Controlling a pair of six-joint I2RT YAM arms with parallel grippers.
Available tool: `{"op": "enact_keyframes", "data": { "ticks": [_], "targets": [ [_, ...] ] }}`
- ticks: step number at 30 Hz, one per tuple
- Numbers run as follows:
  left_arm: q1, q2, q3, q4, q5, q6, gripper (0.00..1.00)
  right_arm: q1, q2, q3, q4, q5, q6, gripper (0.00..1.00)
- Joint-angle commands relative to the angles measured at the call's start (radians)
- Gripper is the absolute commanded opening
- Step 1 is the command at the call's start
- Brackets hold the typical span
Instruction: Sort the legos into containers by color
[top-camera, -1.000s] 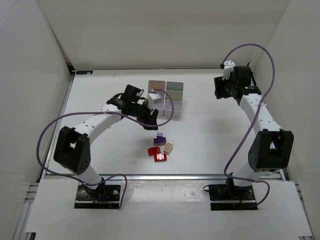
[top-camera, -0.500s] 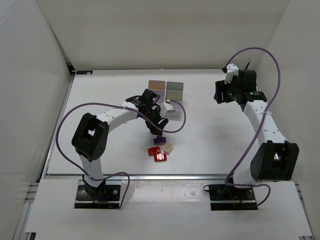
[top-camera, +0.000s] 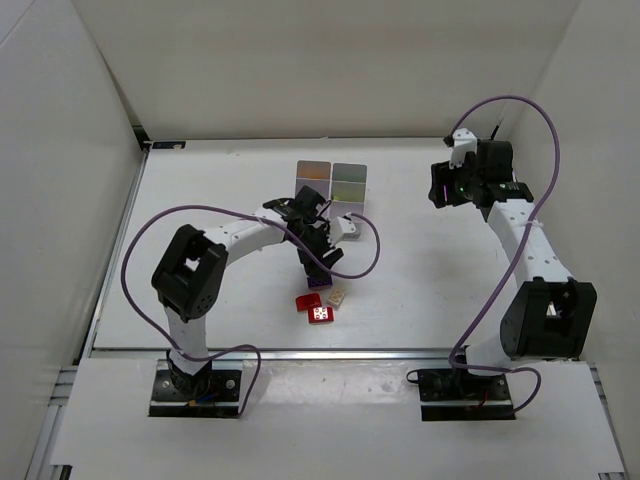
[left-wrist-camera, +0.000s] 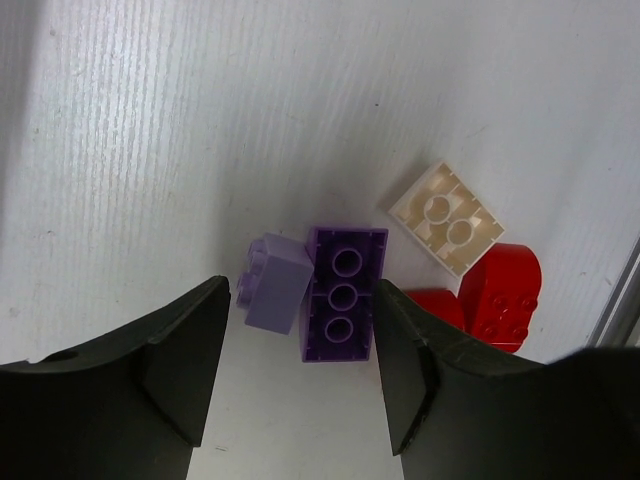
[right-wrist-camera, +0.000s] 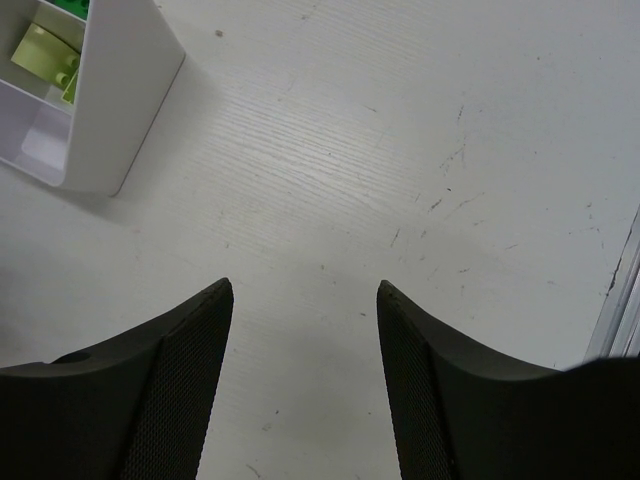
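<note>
Left wrist: L end effector (left-wrist-camera: 300, 288) hanging half-wide, empty, over purple brick (left-wrist-camera: 344, 292) nr near edge of tabletop (left-wrist-camera: 120, 150); R end effector (right-wrist-camera: 305, 286) gaping, empty.

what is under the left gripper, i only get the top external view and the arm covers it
Observer: The left wrist view shows a dark purple brick lying underside up between the open jaws of the left gripper.
Operator: anything touching it
Observer: A lilac brick rests against its left side in that view, also between the jaws.
Operator: and the right gripper
Observer: The right gripper is open and empty over the table, near a corner of the containers.
</note>
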Motion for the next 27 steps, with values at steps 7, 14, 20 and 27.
{"op": "enact_keyframes", "data": {
  "ticks": [7,14,20,27],
  "targets": [
    [-0.001,0.027,0.028,-0.004,-0.025,0.02,0.67,-0.006,0.002,0.01,0.017,-0.022,-0.017,0.64],
    [0.003,0.05,0.031,-0.001,-0.042,0.011,0.58,-0.004,0.01,0.014,0.017,-0.019,-0.025,0.64],
    [0.023,0.056,0.039,0.002,-0.05,-0.003,0.38,-0.004,0.022,0.02,0.02,-0.032,-0.02,0.64],
    [0.034,-0.002,0.039,-0.001,-0.038,0.0,0.26,-0.006,0.025,0.022,0.02,-0.045,-0.02,0.64]
  ]
}}
